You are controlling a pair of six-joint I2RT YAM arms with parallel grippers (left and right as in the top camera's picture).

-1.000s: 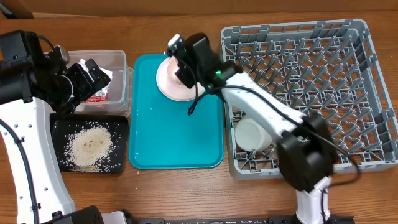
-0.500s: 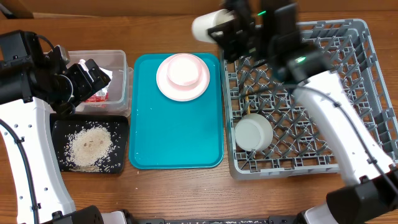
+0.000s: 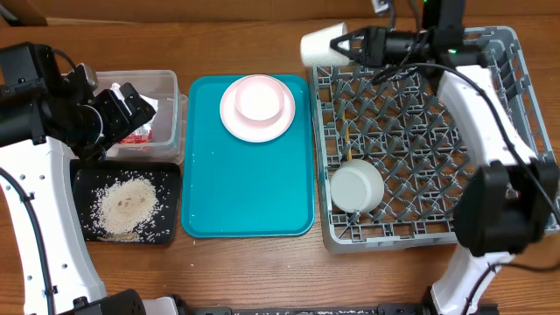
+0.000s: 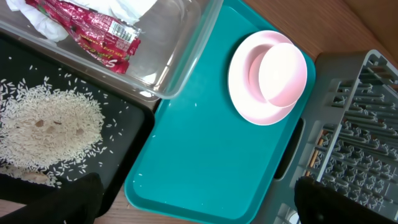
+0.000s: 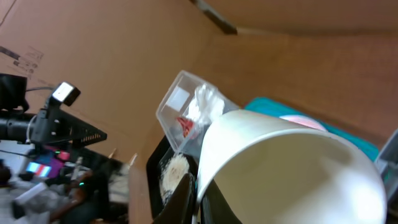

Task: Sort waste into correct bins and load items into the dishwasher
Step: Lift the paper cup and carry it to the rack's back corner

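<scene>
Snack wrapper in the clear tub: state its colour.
Wrapper is red, white print; best in left wrist view.

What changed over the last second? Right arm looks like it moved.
The right gripper, shut on the small cream cup, swung from over the pale pink round plate to the far-left corner of the grey plastic dish rack, cup now on its side. Open left gripper, white rice, red wrapper, pink bowl, grey-green bowl stayed put.

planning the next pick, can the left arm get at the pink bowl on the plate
probably yes: the left pincer is open and empty near the tray, nothing stands between it and the bowl, and the right pincer holds a cup by the rack
</scene>
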